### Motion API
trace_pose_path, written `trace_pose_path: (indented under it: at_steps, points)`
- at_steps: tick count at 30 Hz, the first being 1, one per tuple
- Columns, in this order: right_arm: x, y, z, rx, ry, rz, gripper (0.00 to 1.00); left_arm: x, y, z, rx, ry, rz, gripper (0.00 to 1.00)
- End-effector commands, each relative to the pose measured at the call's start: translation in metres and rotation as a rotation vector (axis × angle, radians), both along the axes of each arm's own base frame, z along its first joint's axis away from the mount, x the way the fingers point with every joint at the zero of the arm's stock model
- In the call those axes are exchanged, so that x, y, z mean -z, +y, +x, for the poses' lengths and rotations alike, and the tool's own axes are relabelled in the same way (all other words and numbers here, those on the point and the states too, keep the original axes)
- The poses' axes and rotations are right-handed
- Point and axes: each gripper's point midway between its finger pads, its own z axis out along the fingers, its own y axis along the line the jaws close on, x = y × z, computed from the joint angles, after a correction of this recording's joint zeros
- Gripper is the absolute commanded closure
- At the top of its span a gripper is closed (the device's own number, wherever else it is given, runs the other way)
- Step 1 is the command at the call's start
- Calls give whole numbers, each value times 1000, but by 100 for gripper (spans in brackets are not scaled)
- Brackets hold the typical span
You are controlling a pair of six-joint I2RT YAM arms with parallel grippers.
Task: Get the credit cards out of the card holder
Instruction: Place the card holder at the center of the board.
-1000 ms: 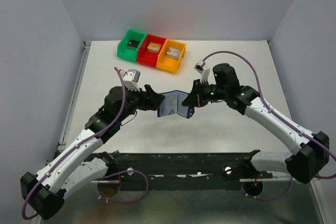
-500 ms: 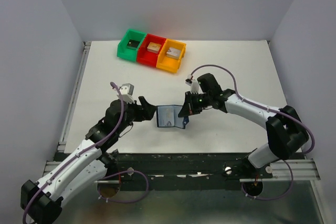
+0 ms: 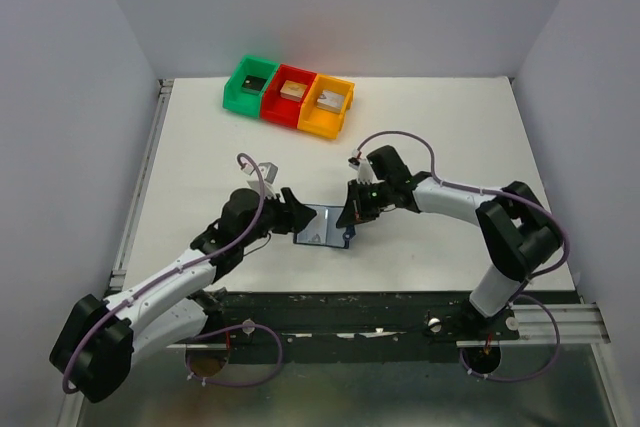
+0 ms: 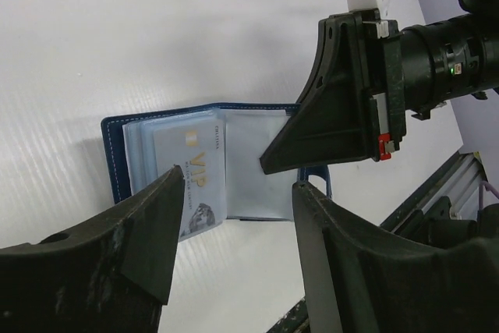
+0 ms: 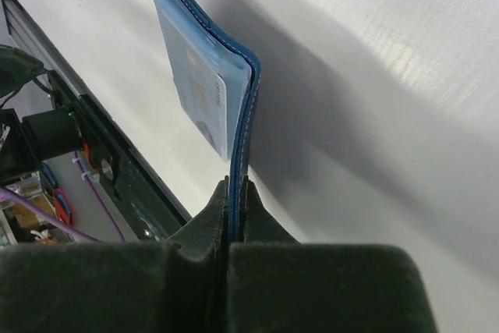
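Bases of both arms sit at near edge of table (image 3: 450, 137). Mid-table, closer to front than back, card holder (image 3: 322, 229) lies opened: navy cover w/ pale stitching, clear-greyish pockets facing up.

L gripper (image 3: 292, 215) is at holder's left side, jaws wide apart, nothing clamped. In L wrist view its fingers (image 4: 148, 232) frame the open holder (image 4: 257, 146); can't tell if they touch it. One credit card (image 4: 189, 185), pale w/ gold "VIP" print, sits in the left-hand pocket. Other cards can't be made out.

R gripper (image 3: 352, 213) is at holder's right side, jaws closed tight on edge of the right cover. R wrist view shows the blue cover (image 5: 243, 107) pinched edge-on btw the fingers, card (image 5: 199, 91) in its pocket.

At back left, green bin (image 3: 236, 87), red bin (image 3: 276, 107) and orange bin (image 3: 318, 125) stand touching in a row, each w/ a small item inside.
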Motion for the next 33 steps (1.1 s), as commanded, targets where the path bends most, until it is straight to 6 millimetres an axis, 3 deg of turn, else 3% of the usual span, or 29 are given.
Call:
trace_pose_path:
  at_steps: [1, 7, 12, 18, 21, 27, 31, 33]
  points:
    - [15, -3, 6, 18, 11, -12, 100, -3, -18, 7, 54, -11, -43, 34]
    - [28, -11, 9, 30, 29, -41, 99, 18, -23, 15, 45, 64, -5, 41]
    - [38, -20, 15, 33, 22, -104, 88, 32, -16, 19, -16, 107, 14, 46]
    - [41, -28, 22, 28, 11, -166, 53, 41, -16, 21, -35, 136, 29, 46]
    - [38, -31, 26, 36, -2, -183, 43, 41, -14, 22, -45, 136, 31, 46]
    - [18, -44, 39, 72, -69, -264, 34, 36, -12, 22, -54, 122, 26, 46]
    - [-8, -55, 47, 98, -140, -315, 32, 34, -12, 22, -54, 116, 22, 45]
    - [-31, -59, 51, 111, -192, -312, 32, 31, -13, 22, -50, 113, 16, 45]
